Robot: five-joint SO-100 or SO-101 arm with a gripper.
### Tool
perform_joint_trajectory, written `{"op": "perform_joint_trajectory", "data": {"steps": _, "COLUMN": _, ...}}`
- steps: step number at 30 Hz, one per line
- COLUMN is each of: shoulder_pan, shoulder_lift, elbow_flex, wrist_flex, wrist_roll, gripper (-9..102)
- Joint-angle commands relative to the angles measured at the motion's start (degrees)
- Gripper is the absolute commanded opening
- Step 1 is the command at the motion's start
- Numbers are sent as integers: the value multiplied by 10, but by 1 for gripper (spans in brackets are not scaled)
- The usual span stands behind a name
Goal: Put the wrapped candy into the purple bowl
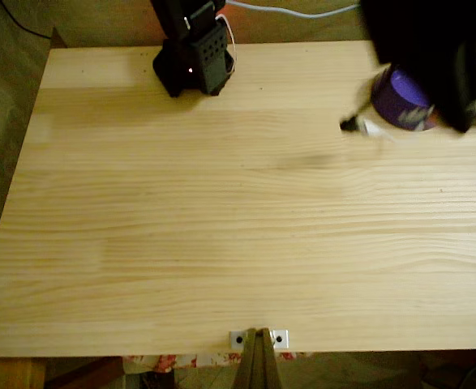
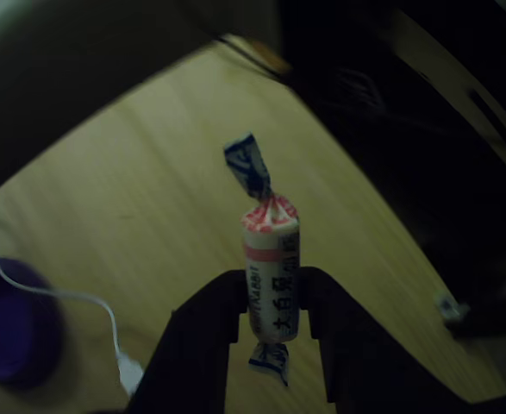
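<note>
Currently, the task is partly complete: the pick is done and the release is still to come.

Fixed view. The arm's base (image 1: 193,57) stands at the far edge of the wooden surface (image 1: 238,243), left of centre. The arm's dark, blurred upper part hangs over the far right corner. Under it sits the purple bowl (image 1: 400,101), partly covered. A white plug (image 1: 375,126) hangs above the surface just beside the bowl's near left side. The candy cannot be made out here, so whether it is above the bowl opening cannot be told from this view.

Other view. The two black fingers (image 2: 227,310) are clamped on the wrapped candy (image 2: 271,267), gripping its lower half from both sides. The candy stands upright: one twisted end points up and the other hangs below the grip. It is lifted clear of the surface. The purple bowl (image 2: 11,323) appears at the lower left edge, well apart from the candy. A white cable (image 2: 50,293) runs across its rim to the white plug (image 2: 129,373).

Remaining, as judged: bring the candy over the bowl opening, then part the fingers.
</note>
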Motion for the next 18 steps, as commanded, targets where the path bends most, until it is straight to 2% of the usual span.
{"op": "perform_joint_trajectory", "data": {"steps": 1, "shoulder_pan": -71, "shoulder_lift": 52, "elbow_flex": -55, "wrist_flex": 4, "wrist_roll": 4, "gripper": 0}}
{"op": "perform_joint_trajectory", "data": {"steps": 12, "shoulder_pan": -207, "shoulder_lift": -47, "elbow_flex": -43, "wrist_flex": 0, "wrist_roll": 54, "gripper": 0}}
{"op": "perform_joint_trajectory", "data": {"steps": 18, "shoulder_pan": -246, "shoulder_lift": -92, "elbow_flex": -22, "wrist_flex": -9, "wrist_roll": 88, "gripper": 1}}
